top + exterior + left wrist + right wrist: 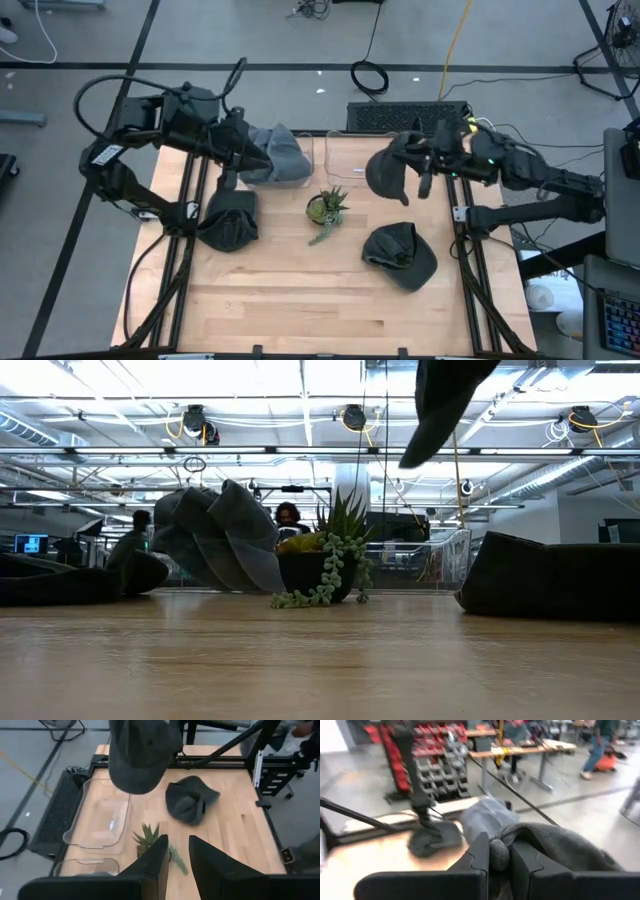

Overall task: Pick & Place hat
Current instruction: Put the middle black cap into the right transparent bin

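Observation:
Three dark hats and one grey hat show. The grey hat (280, 155) sits in a clear bin (305, 140) at the far edge. One dark hat (230, 220) lies on the table's left side, another (400, 255) on its right side. My right gripper (422, 175) is shut on the third dark hat (388, 168), high over a second clear bin (345, 135). In the low view this hat (445, 400) hangs at the top. My left gripper (232, 172) is open above the table, between the grey hat and the left dark hat, and touches nothing. My right gripper (499, 845) pinches a bunched fold of the hat's cloth (498, 854) between its two fingers. It comes at the hat roughly level from the table's right side. The hat is lifted clear and hangs from the fingers toward the table's left.
A small potted succulent (325, 208) stands mid-table between the hats. A black box (405, 115) lies beyond the far edge. Bare wood lies along the near half of the table (300, 300). People show in the room behind (288, 515).

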